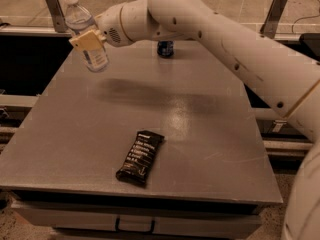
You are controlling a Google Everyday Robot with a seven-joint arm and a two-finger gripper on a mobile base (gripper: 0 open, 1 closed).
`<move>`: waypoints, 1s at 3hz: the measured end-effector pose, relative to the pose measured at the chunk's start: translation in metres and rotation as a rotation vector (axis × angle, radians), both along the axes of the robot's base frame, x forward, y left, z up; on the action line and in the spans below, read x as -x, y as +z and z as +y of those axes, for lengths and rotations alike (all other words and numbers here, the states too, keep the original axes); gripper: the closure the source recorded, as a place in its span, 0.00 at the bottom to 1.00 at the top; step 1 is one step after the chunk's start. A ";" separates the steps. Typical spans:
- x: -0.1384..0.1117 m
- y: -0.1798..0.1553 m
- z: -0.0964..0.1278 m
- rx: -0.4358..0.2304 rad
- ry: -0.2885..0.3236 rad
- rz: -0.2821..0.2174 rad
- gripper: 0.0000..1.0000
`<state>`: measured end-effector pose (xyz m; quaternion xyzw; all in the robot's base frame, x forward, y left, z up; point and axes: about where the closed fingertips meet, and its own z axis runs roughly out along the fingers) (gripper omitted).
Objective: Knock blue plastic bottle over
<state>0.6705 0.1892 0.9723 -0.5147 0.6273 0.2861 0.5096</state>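
The blue plastic bottle (84,33), clear with a white cap and a pale label, is at the far left corner of the table. It leans with its cap to the left and its base to the right. My gripper (88,40) is at the end of the white arm that reaches in from the right. Its tan pad lies against the bottle's middle on the side facing the camera.
A short dark blue can (165,48) stands at the far edge, partly behind the arm. A black snack bar (140,157) lies near the front of the grey table (210,134). Metal rails and posts run behind the table.
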 end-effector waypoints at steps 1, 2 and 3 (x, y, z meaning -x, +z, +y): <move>0.021 0.028 -0.035 0.170 -0.007 -0.027 1.00; 0.027 0.035 -0.062 0.380 -0.027 -0.047 1.00; 0.034 0.026 -0.076 0.604 -0.007 -0.055 1.00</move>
